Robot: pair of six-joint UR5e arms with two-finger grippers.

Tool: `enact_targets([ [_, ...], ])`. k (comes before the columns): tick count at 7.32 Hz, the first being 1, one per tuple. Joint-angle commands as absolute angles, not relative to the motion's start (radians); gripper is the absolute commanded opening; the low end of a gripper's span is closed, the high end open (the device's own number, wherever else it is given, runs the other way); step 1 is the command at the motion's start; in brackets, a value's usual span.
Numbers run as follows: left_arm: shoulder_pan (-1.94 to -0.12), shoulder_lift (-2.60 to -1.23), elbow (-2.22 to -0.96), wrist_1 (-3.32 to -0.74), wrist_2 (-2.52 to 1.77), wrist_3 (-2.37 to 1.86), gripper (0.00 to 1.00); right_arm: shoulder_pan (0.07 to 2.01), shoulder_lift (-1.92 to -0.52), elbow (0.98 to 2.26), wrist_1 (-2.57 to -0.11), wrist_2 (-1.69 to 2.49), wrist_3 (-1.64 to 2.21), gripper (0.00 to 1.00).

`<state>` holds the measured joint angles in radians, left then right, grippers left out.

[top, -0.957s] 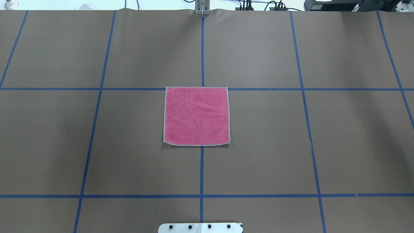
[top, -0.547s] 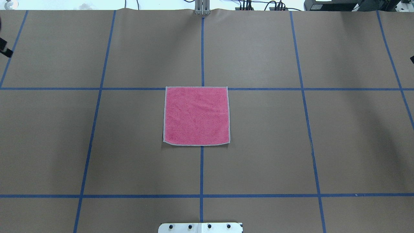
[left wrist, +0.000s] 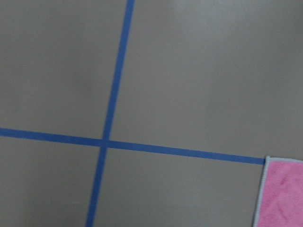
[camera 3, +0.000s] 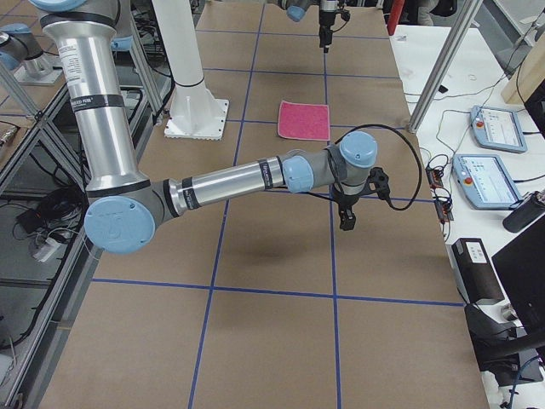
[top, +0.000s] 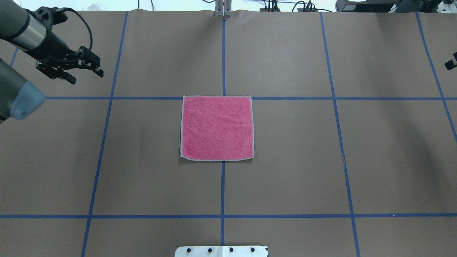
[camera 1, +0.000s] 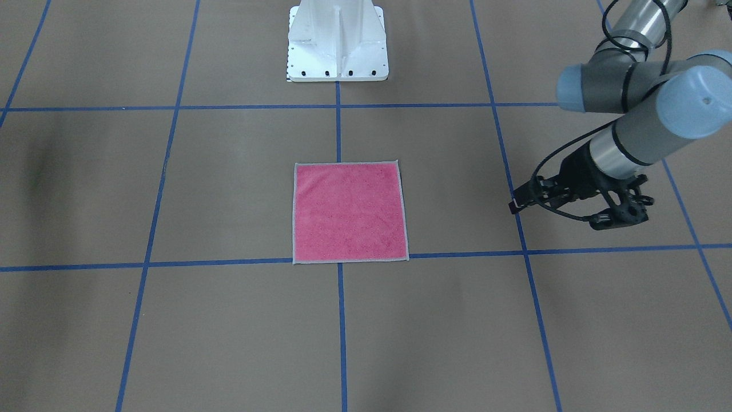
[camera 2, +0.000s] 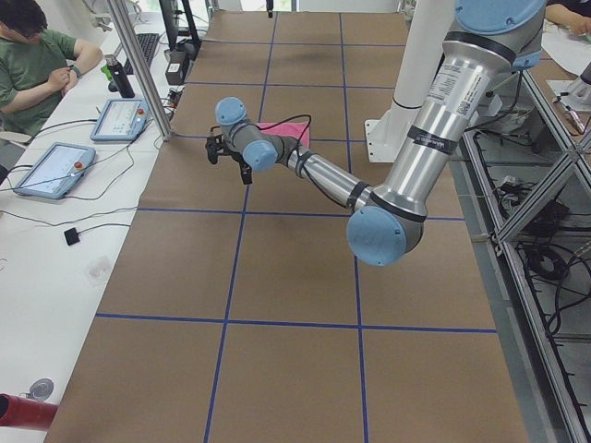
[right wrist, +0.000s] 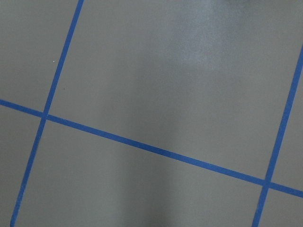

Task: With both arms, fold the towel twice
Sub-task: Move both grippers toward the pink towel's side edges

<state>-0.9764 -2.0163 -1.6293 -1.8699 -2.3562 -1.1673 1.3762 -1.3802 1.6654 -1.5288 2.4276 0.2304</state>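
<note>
The towel (top: 217, 127) lies flat and unfolded, pink face up, at the middle of the table, also seen from the front (camera 1: 350, 213). My left gripper (top: 85, 75) hangs open and empty over the far left of the table, well away from the towel; it shows too in the front view (camera 1: 526, 200). The left wrist view catches only a towel corner (left wrist: 281, 194). Just a black tip of my right gripper (top: 450, 64) pokes in at the right edge. From the right side the right gripper (camera 3: 347, 220) points down over bare paper, and I cannot tell whether it is open.
Brown paper with a blue tape grid (top: 223, 185) covers the table. The white pedestal base (camera 1: 337, 51) stands at the near middle edge. A seated person (camera 2: 32, 55) and control tablets (camera 2: 51, 166) are beyond the far edge.
My left arm has swung in from the left edge towards the towel. The right gripper's tip has crept slightly further in. The towel has not moved.
</note>
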Motion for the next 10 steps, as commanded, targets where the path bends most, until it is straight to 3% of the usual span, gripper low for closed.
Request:
enact_targets([
  [1,-0.82,-2.063,-1.646,-1.955,-2.194,-1.429,1.0,1.251,-1.349,1.664,-1.346,2.413,0.568,1.0],
  [4,-0.744,-2.062,-1.646,-2.077,-2.141,-1.586,1.0,1.084,-1.312,1.664,-1.126,2.376,0.967,0.99],
  [10,-0.614,-2.072,-1.647,-2.086,-2.054,-1.664,1.0,0.813,-1.212,1.69,-1.037,2.313,1.387,0.99],
])
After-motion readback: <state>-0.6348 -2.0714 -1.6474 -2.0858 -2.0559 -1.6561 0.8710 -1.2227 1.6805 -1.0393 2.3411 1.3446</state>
